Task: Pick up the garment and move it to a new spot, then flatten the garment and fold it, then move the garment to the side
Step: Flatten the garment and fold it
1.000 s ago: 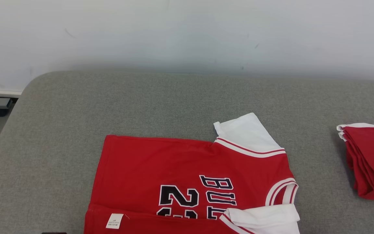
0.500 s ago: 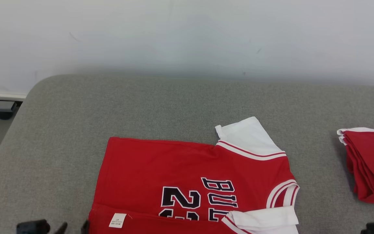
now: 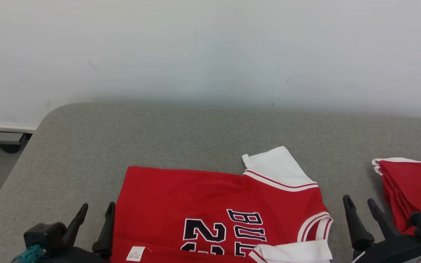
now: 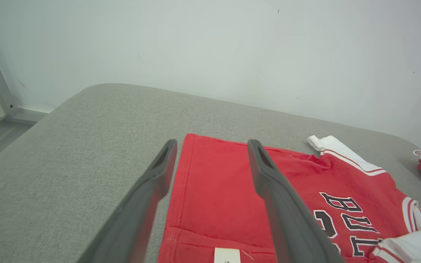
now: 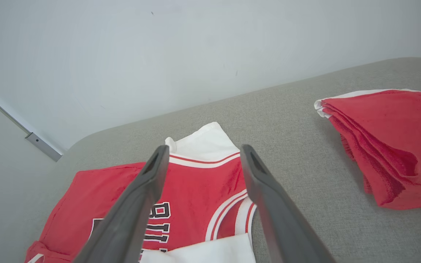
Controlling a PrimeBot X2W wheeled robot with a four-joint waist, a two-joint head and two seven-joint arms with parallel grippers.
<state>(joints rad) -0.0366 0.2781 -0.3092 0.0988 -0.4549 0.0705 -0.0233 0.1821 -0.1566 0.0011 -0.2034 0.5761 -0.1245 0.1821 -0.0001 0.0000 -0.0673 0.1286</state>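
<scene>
both arms are up at the near edge, and both are empty. the left pincer (image 3: 98,206) is released, fingers spread wide with nothing between them. the right pincer (image 3: 358,199) is the same, splayed and holding nothing.

the red jersey (image 3: 214,197) lies flat on the grey counter (image 3: 196,131), low and centre in the head view, well short of the wall. its long axis runs side to side, hem end toward the robot's left, collar and sleeves toward the right. the near strip looks folded over onto the body, with a white label (image 3: 135,253) showing on it, and the near sleeve (image 3: 298,251) is laid in on top. the far sleeve (image 3: 278,166) sticks out past the far edge, untucked. my read: one long fold is in and the far side is waiting.

now the relation that matters. the left pincer sits just beside the hem edge, so the far hem corner lies straight ahead of it. the right pincer stands off the collar end, apart from the cloth, between the jersey and the folded pile (image 3: 409,186) of red garments on its right. the far sleeve lies ahead of it and to its left, so the right arm is the nearer one there. watch that pile, a wide swing could catch it.
</scene>
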